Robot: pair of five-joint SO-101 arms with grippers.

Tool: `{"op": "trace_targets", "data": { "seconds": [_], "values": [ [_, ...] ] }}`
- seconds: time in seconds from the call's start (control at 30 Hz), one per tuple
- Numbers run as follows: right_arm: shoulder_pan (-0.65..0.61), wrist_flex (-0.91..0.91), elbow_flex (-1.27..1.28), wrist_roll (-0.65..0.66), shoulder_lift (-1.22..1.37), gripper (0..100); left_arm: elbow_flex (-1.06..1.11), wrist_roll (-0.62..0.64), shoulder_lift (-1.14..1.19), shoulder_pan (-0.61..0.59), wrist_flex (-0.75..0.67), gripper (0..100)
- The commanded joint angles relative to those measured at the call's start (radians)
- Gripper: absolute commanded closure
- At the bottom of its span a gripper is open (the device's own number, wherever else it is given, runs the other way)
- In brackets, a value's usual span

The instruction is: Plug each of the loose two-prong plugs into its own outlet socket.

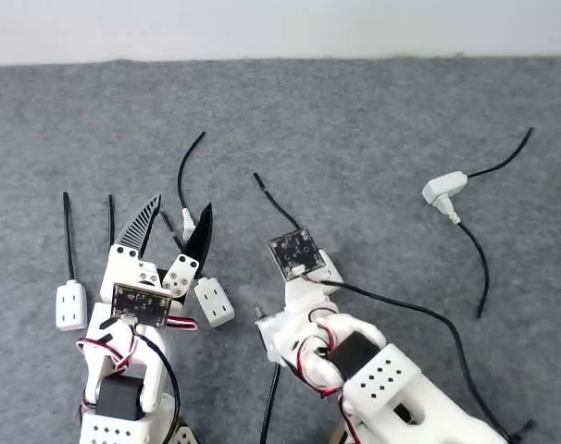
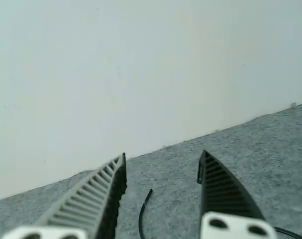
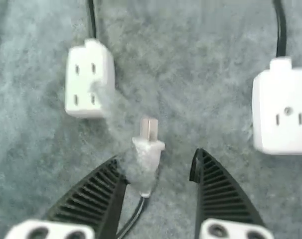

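Jaws of the left gripper (image 1: 183, 203) stand wide apart, clamping nothing, aimed toward the wall over the grey carpeted surface (image 1: 355, 120). Jaws of the right gripper (image 3: 157, 158) are also apart, straddling but not clamping a white two-prong plug (image 3: 148, 149). Beyond its prongs lie a white double-socket outlet block (image 3: 88, 82) and a white single-socket outlet block (image 3: 282, 112). Hazard: the plug sits nearer one finger, so closing may twist it and send the prongs wide of the slots.

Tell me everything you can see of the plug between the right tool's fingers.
The plug is white, plastic-looking, with metal prongs in front and a dark cord leaving its rear. It is over the grey carpet, inside the open right tool, prongs pointing away, toward the gap between two white outlets. Neither finger clearly touches it.
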Motion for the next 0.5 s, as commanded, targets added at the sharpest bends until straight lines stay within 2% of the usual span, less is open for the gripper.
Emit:
{"op": "trace_targets", "data": {
  "seconds": [0.0,0.17,0.3,0.47],
  "values": [
    [-0.028,-0.082,0.046,-0.015,-0.016,81.5,-0.004,0.008,-0.015,0.006,-0.032,78],
    [-0.093,-0.237,0.149,-0.018,-0.016,81.5,-0.004,0.008,-0.015,0.006,-0.032,78],
    [-0.124,-0.24,0.146,-0.075,-0.016,81.5,-0.004,0.008,-0.015,0.006,-0.032,78],
    [-0.122,-0.24,0.133,-0.08,-0.008,81.5,-0.004,0.008,-0.015,0.006,-0.032,78]
  ]
}}
